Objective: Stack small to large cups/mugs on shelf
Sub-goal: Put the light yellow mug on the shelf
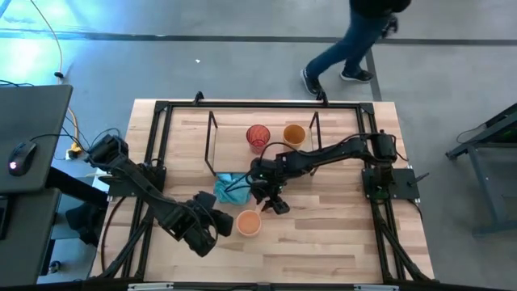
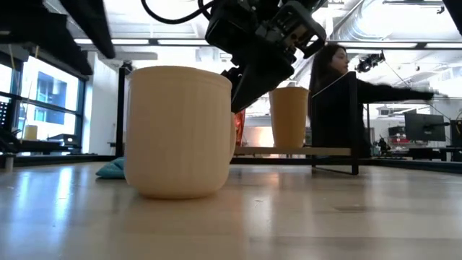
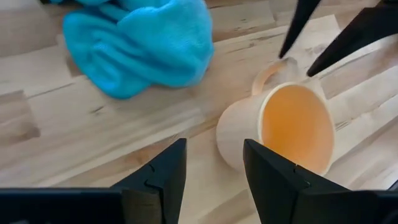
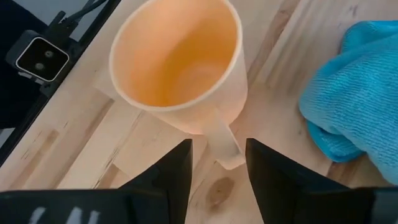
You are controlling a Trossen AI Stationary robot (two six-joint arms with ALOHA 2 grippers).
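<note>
Three vessels are on my screens, and the nearest, low in the centre of the high view, is the light orange ceramic mug with a handle (image 1: 249, 222). It stands upright on the butcher-block wooden tabletop (image 1: 323, 242), mouth up, its handle (image 4: 224, 146) turned toward the right gripper. I see the left gripper (image 1: 216, 223) just beside the mug on its left side, fingers apart at a medium gap and holding nothing. The right gripper (image 1: 271, 204) hangs just up and right of the mug; its fingers (image 4: 168, 171) are spread to either side of the handle without touching it.

Next, left of the right gripper, lies the crumpled teal-blue cloth (image 1: 228, 187), flat on the wood.

Farther up the frame is the low black wire-frame shelf with a light wood board (image 1: 230, 145). On it stand the red translucent patterned cup (image 1: 258, 136) and, to its right, the amber-orange handleless tumbler (image 1: 294, 134), both upright and near each other.

Beyond the table is grey floor, where a person (image 1: 351, 44) is walking at the top edge, cut off above the legs. A computer mouse (image 1: 21, 152) sits on a dark desk at far left.

In the low view the mug hides most of the red cup, and the gripper is above and left of the tumbler, whose rim is in full view.
</note>
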